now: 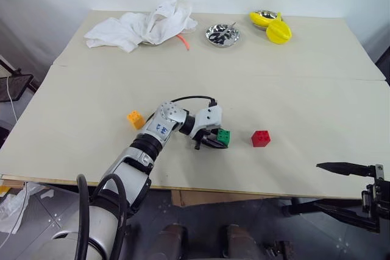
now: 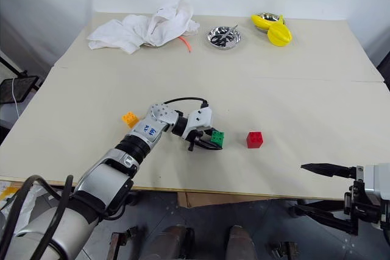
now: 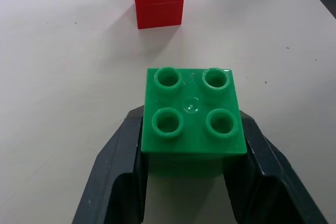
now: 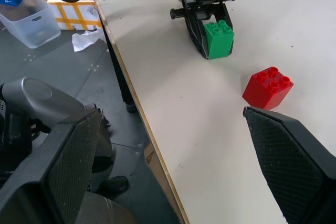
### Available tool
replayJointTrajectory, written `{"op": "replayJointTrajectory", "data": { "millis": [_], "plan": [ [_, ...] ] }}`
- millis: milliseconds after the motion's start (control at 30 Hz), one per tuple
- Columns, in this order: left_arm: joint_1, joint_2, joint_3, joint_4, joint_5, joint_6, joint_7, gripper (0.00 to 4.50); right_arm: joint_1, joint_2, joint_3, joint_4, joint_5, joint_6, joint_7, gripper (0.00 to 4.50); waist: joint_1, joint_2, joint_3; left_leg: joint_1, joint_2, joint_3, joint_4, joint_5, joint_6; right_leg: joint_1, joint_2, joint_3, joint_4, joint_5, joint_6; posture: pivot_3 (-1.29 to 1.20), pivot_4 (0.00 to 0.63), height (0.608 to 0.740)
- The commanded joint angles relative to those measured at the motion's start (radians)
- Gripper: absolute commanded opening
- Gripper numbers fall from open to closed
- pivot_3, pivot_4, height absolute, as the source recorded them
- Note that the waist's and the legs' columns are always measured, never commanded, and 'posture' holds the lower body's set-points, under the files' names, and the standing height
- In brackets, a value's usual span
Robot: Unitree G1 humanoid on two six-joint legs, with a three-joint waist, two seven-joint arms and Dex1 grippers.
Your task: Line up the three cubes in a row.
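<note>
Left gripper (image 1: 212,141) low over the worktop (image 1: 304,89), fingers (image 3: 118,171) clamped on the green cube (image 1: 223,137) from both sides; cube studs up and seemingly resting on the surface. Red cube (image 1: 261,138) sits straight ahead along the line the fingers point, near but apart from the green, a clear strip of worktop between them. Orange cube (image 1: 135,119) lies on the opposite side, behind the left wrist and a little farther from the robot. Green is thus between the other two, though the three are not yet on one straight line.

Right gripper (image 1: 350,190) hangs off the near edge, fingers wide apart, holding nothing. The red cube lies nearer it than the other two cubes.

Judgement: the left arm carries the coming placement.
</note>
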Motion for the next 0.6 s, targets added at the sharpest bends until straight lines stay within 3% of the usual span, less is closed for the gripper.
{"op": "replayJointTrajectory", "data": {
  "millis": [33, 133, 167, 433, 600],
  "plan": [
    [-0.01, 0.004, 0.002, -0.001, 0.025, 0.008, 0.012, 1.51, -0.012, 0.002, -0.008, -0.009, 0.011, -0.008, 0.004, 4.5, 0.0, 0.0, 0.0, 0.0, 0.0, 0.0, 0.0, 0.0, 0.0, 0.0, 0.0, 0.0, 0.0, 0.0, 0.0, 0.0, 0.15, 0.74],
    [-0.019, 0.003, 0.007, -0.001, 0.024, 0.035, 0.004, 1.51, -0.025, 0.0, 0.002, -0.001, 0.006, -0.008, 0.007, 4.5, 0.0, 0.0, 0.0, 0.0, 0.0, 0.0, 0.001, 0.0, 0.0, 0.0, 0.0, 0.0, 0.0, 0.0, 0.0, 0.0, 0.15, 0.74],
    [-0.019, 0.003, 0.008, -0.004, 0.023, 0.038, 0.0, 2.24, -0.03, 0.0, 0.006, 0.001, 0.005, -0.009, 0.007, 4.5, -0.001, 0.0, 0.0, 0.0, 0.0, 0.0, 0.001, 0.0, 0.0, 0.0, 0.0, 0.0, 0.0, 0.0, 0.0, 0.0, 0.15, 0.74],
    [0.071, 0.078, 0.083, -0.185, -0.037, 0.052, 0.004, 4.47, -0.08, 0.007, 0.057, 0.017, -0.009, -0.019, 0.0, 4.5, -0.005, 0.0, 0.0, 0.0, 0.001, 0.0, 0.001, 0.0, 0.0, 0.0, 0.0, 0.001, 0.002, 0.0, 0.0, 0.0, 0.15, 0.74],
    [0.256, 0.176, 0.18, -0.522, -0.156, 0.12, -0.01, 4.47, -0.137, 0.02, 0.114, 0.039, -0.022, -0.033, -0.008, 4.5, -0.009, 0.001, -0.001, 0.0, 0.001, -0.001, 0.001, 0.0, 0.0, -0.001, -0.004, 0.003, 0.004, 0.0, 0.0, 0.0, 0.15, 0.74]
  ]
}}
